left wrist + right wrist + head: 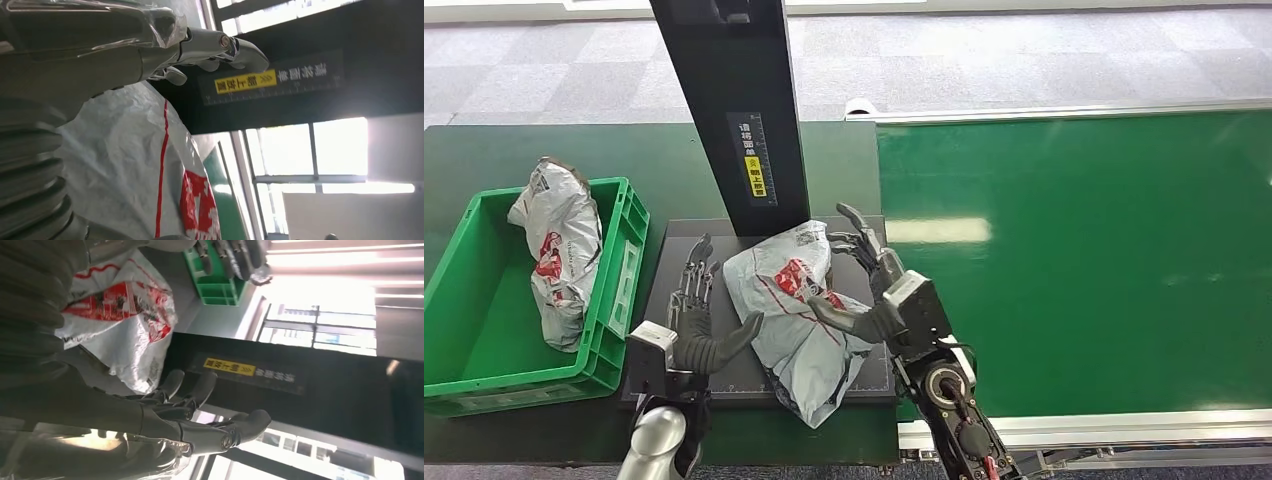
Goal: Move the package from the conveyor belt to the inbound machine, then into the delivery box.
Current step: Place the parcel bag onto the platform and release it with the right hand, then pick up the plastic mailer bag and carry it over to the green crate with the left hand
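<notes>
Black post [734,110] rises right behind the package [799,310], blocking the far side; left hand [694,320] and right hand [864,290] flank it close. Green crate [624,270] sits just left, its near half open; conveyor belt [1074,260] wide open on the right

My package [796,310] lies on the inbound machine's platform [676,262], hanging over its edge at 6 o'clock. The machine's upright column [729,110] stands at 12 o'clock from it. My left hand [696,322] sits just beside the package at 9 o'clock, my right hand [869,290] against it at 3 o'clock. The conveyor belt [1084,260] stretches away at 3 o'clock of the platform. The delivery box [614,300] stands at 9 o'clock, with another package [559,255] in it.
</notes>
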You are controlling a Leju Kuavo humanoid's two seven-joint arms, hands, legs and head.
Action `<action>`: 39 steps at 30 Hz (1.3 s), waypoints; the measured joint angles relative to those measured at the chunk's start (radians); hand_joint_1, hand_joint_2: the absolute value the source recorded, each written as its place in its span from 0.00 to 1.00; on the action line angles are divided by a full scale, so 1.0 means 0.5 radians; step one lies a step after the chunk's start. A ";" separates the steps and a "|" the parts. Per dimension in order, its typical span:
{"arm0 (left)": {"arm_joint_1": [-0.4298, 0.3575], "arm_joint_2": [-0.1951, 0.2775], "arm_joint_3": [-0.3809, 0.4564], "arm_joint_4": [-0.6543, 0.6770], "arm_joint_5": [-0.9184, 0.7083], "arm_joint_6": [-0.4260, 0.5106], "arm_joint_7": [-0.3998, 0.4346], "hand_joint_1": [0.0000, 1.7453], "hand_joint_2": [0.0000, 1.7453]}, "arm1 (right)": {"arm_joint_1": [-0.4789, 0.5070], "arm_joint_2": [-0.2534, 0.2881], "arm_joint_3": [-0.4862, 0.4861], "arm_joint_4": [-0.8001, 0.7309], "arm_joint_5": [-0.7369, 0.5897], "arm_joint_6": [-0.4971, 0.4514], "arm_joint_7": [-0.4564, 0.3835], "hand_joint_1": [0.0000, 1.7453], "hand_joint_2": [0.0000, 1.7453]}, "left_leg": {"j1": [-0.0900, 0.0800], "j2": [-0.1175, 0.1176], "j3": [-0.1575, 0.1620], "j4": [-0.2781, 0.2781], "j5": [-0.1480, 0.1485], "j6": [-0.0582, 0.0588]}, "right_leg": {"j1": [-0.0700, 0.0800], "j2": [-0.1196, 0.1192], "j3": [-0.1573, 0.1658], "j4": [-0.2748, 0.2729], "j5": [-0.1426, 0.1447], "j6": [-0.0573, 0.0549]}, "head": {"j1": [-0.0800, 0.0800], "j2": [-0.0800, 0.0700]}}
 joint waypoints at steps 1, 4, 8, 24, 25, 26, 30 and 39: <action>-0.008 0.000 -0.015 0.005 -0.016 -0.013 -0.008 0.00 1.00 | 0.036 -0.021 -0.020 -0.074 -0.070 0.054 -0.008 0.00 1.00 | 0.000 0.000 0.000 0.000 0.000 0.000 | 0.000 0.000 0.000 0.000 0.000 0.000 | 0.000 0.000; -0.041 0.005 -0.057 0.011 -0.065 -0.036 -0.017 0.00 1.00 | 0.118 -0.076 -0.086 -0.284 -0.244 0.183 -0.015 0.00 1.00 | 0.000 0.000 0.000 0.000 0.000 0.000 | 0.000 0.000 0.000 -0.001 0.000 0.000 | 0.000 0.000; -0.082 0.026 -0.111 0.011 -0.205 -0.046 0.036 0.00 1.00 | 0.164 -0.132 -0.197 -0.451 -0.362 0.228 -0.005 0.00 1.00 | 0.000 0.000 0.001 0.000 0.000 0.000 | 0.000 0.000 0.000 -0.001 0.001 -0.001 | 0.000 0.000; -0.685 0.090 -0.473 1.089 -1.718 0.443 0.745 0.60 1.00 | 0.348 -0.150 -0.665 -0.679 -0.425 0.285 -0.008 0.00 1.00 | 0.000 0.000 0.004 0.000 0.006 -0.001 | 0.000 0.001 0.003 -0.001 0.008 -0.005 | 0.000 0.000; -0.715 0.088 -0.482 1.142 -1.729 0.444 0.745 0.85 1.00 | 0.354 -0.147 -0.674 -0.681 -0.423 0.290 -0.009 0.00 1.00 | 0.000 0.000 0.004 0.000 0.006 -0.002 | 0.000 0.001 0.004 -0.001 0.008 -0.005 | 0.000 0.000; -0.739 0.086 -0.488 1.186 -1.736 0.444 0.743 1.00 1.00 | 0.361 -0.143 -0.680 -0.681 -0.421 0.295 -0.012 0.00 1.00 | 0.000 0.000 0.005 0.000 0.007 -0.002 | 0.000 0.001 0.005 -0.001 0.009 -0.005 | 0.000 0.000; -0.794 0.085 -0.494 1.289 -1.737 0.480 0.700 1.00 1.00 | 0.385 -0.132 -0.700 -0.685 -0.412 0.308 -0.026 0.00 1.00 | 0.000 0.000 0.006 -0.001 0.011 -0.004 | 0.000 0.000 0.009 -0.001 0.012 -0.006 | 0.000 0.000; -0.766 0.116 -0.385 1.158 -1.552 0.534 0.528 1.00 1.00 | 0.404 -0.125 -0.731 -0.693 -0.402 0.303 -0.029 0.00 1.00 | 0.000 0.000 0.004 -0.001 0.023 -0.006 | 0.000 0.000 0.006 0.000 0.022 -0.009 | 0.000 0.000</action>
